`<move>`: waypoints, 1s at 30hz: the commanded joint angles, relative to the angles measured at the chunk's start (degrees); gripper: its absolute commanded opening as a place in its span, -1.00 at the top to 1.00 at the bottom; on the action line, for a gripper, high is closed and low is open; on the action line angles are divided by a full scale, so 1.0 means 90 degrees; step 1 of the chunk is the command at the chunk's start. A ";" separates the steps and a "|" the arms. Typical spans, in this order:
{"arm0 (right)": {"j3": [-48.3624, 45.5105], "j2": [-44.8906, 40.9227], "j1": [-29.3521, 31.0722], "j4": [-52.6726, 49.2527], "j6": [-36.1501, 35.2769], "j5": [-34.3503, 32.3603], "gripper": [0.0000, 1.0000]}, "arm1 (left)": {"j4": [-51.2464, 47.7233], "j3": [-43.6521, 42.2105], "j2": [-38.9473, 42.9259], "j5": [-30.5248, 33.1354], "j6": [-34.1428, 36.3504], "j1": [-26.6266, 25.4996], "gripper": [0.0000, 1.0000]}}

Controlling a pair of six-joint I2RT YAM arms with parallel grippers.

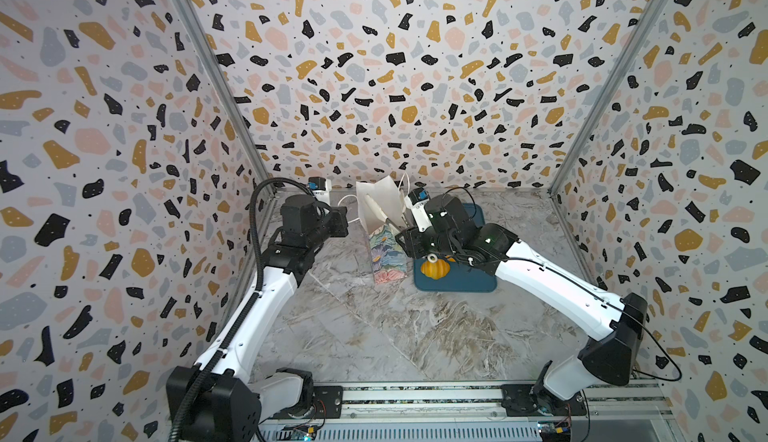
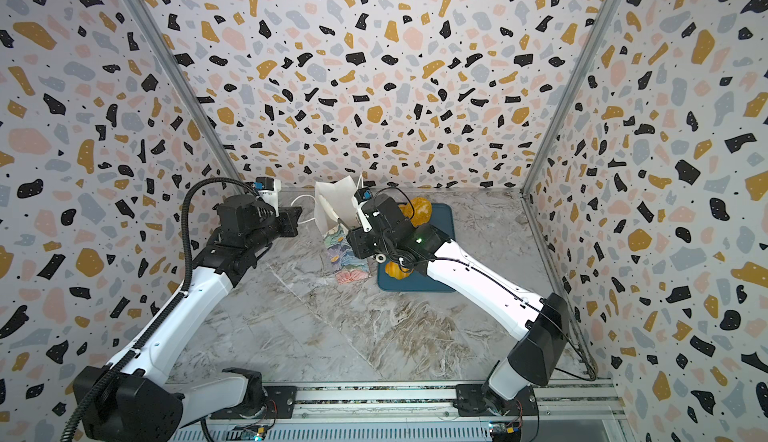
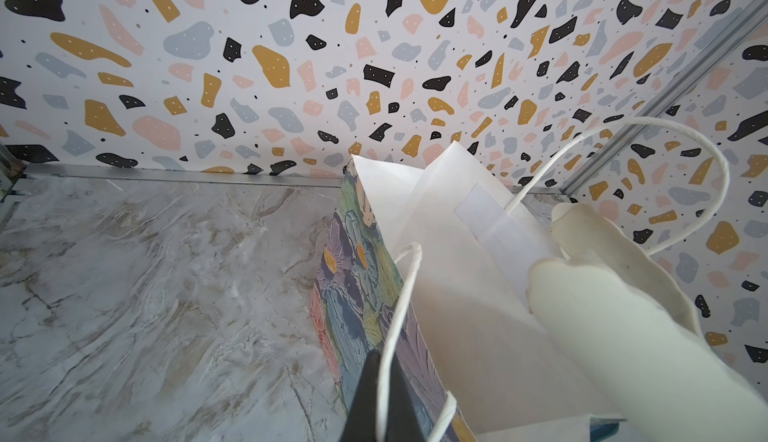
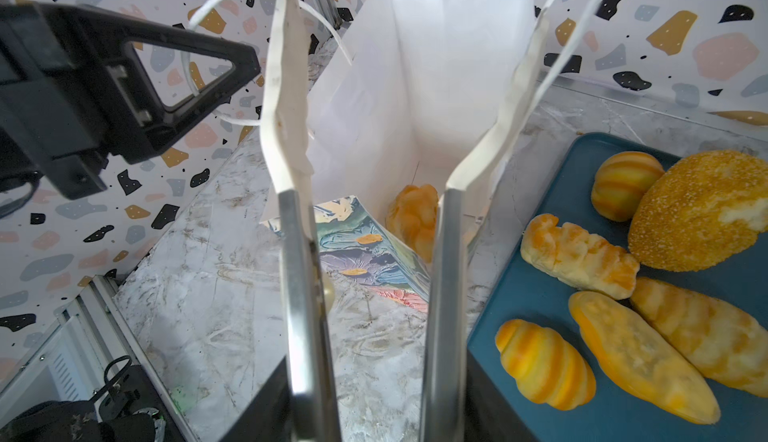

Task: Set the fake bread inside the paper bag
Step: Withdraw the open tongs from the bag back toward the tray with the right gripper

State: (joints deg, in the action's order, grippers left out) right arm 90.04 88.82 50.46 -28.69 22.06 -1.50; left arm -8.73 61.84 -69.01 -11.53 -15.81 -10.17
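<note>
Right gripper (image 4: 415,8): jaws parted, empty, above bag mouth.
Left gripper (image 3: 469,290): clamped on paper bag (image 1: 388,253) handle.
Dark-blue tray (image 4: 523,298): holds six fake breads (image 4: 702,211).
Ridged roll (image 4: 413,220): lies inside bag.
Step, as judged: drop complete. Next move: reach to tray for another bread.

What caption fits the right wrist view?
Right hand open at the paper bag; one bread inside, six on the blue tray.
</note>
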 commanded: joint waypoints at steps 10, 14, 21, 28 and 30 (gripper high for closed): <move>-0.1073 -0.1388 -0.0500 0.1410 0.0277 0.0949 -0.07 | 0.0179 -0.0095 0.0146 0.0106 0.0040 0.0017 1.00; -0.1173 -0.1619 -0.0508 0.1416 0.0185 0.0979 -0.07 | 0.0226 -0.0147 0.0205 0.0196 0.0028 0.0017 1.00; -0.1288 -0.1799 -0.0508 0.1393 0.0149 0.1009 -0.05 | 0.0262 -0.0170 0.0216 0.0257 0.0028 0.0021 1.00; -0.1378 -0.2125 -0.0509 0.1460 0.0071 0.0783 -0.03 | 0.0430 -0.0319 0.0320 0.0316 0.0019 0.0017 1.00; -0.1462 -0.2252 -0.0509 0.1482 0.0058 0.0631 -0.02 | 0.0368 -0.0266 0.0259 0.0307 0.0024 0.0017 1.00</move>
State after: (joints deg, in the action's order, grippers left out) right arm 76.66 72.42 45.78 -18.39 23.66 6.31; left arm -7.53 59.59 -67.40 -9.28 -15.81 -10.17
